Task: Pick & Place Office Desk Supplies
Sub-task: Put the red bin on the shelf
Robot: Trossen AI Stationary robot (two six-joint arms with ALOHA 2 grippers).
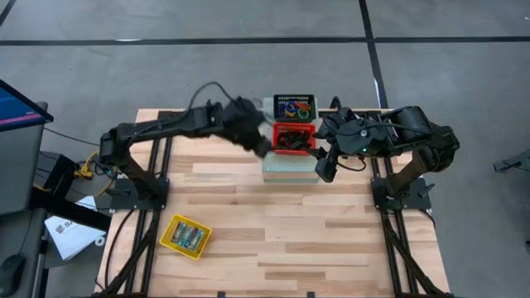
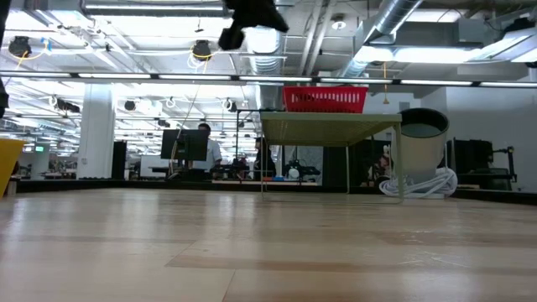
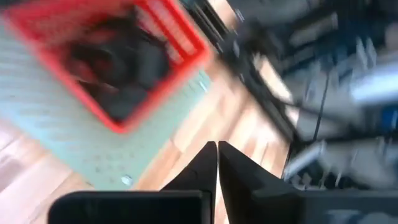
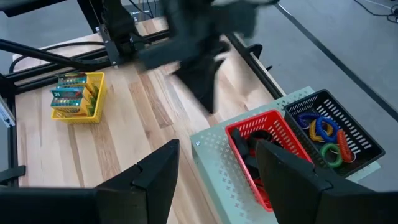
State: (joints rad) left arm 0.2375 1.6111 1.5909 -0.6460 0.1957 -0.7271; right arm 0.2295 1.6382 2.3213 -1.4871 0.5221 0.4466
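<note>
**Both grippers at the red basket, nothing held**

Left gripper (image 1: 262, 146) – fingers pressed together with no gap, nothing between them in the left wrist view (image 3: 216, 163). In the high view it sits just left of centre, at the left edge of the small red perforated plastic basket (image 1: 294, 138), motion-blurred. In the low view it shows as a dark blur at top centre (image 2: 252, 21), above and left of the basket (image 2: 325, 99).

Right gripper (image 1: 325, 164) – fingers spread wide, empty; the right wrist view shows both dark fingers (image 4: 158, 171) well apart. In the high view it hangs at the basket's right side, right of centre.

Red basket holds black binder clips (image 4: 252, 149) – a dark pile, count not readable. It sits on the large pale green perforated stand (image 1: 290, 168), upper centre of the high view.

Just behind the red one – black wire-mesh basket (image 1: 296, 107) with coloured elastic loops (image 4: 323, 134) inside: blue, orange, green visible.

Yellow plastic tray (image 1: 185, 236) in the lower left of the high view, well apart from both arms, on the light wooden slatted table (image 1: 273, 248). It carries green-blue packets (image 4: 69, 90), packed side by side.

Low view, right of centre: round grey bin and a coil of white cable beside the green stand.
</note>
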